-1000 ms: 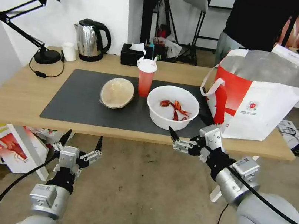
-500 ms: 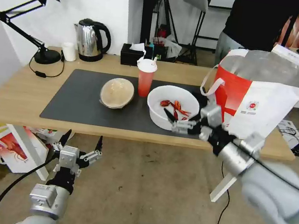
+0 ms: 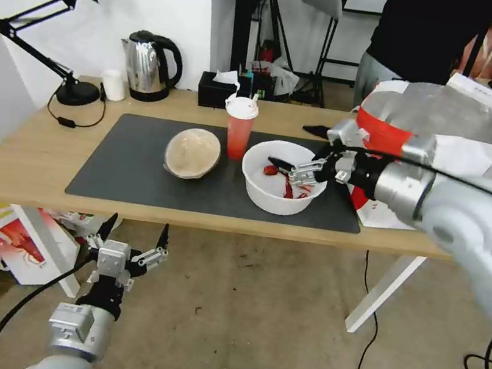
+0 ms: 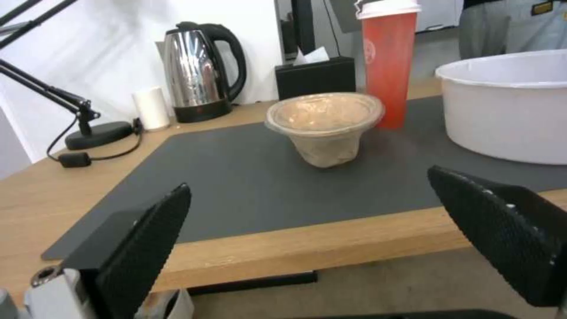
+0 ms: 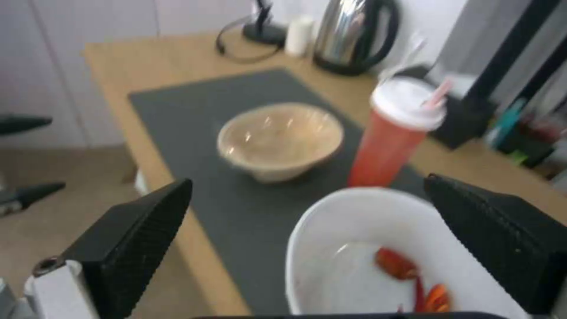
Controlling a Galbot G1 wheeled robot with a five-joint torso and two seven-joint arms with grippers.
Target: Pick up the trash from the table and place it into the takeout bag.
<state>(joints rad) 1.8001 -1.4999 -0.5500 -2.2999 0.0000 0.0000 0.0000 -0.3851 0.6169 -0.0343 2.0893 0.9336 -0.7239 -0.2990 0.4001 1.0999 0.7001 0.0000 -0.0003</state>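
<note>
- Head view: the table (image 3: 27, 161) is a long top of light wood with white legs, and a large flat dark grey mat (image 3: 130, 173) lies on it.
- A wide round white plastic bowl (image 3: 269, 197) stands on the right part of the mat; its wall is smooth, and red crayfish shells (image 3: 271, 170) lie inside.
- Just behind it, to the left, stands a tall red cup (image 3: 238, 134) with a white lid and a straw; the plastic looks half clear.
- Left of the cup sits a round beige-brown bowl (image 3: 193, 152) under a clear glossy lid; from the left wrist its body looks like rough paper pulp and narrows to the bottom.
- The takeout bag (image 3: 452, 126) stands at the right end of the table, boxy and open, white and red outside with silver foil inside.
- At the far edge are a shiny steel kettle (image 3: 148, 66), a small white cup (image 3: 113, 84), a black tissue box (image 3: 215, 90) and a black desk lamp (image 3: 66, 28).
- The right gripper (image 3: 296, 146) is above the far right part of the white bowl, its black ribbed fingers spread wide and holding nothing; one finger is over the shells, the other beyond the far rim.
- One second ago this gripper was in front of the near table edge, below the bowl; since then it has risen and gone forward over it, and the arm now crosses before the bag.
- The left gripper (image 3: 132, 236) hangs low before the near edge, fingers wide and empty, in the same place as before.
- The bowls, the cup and the bag have not moved.
</note>
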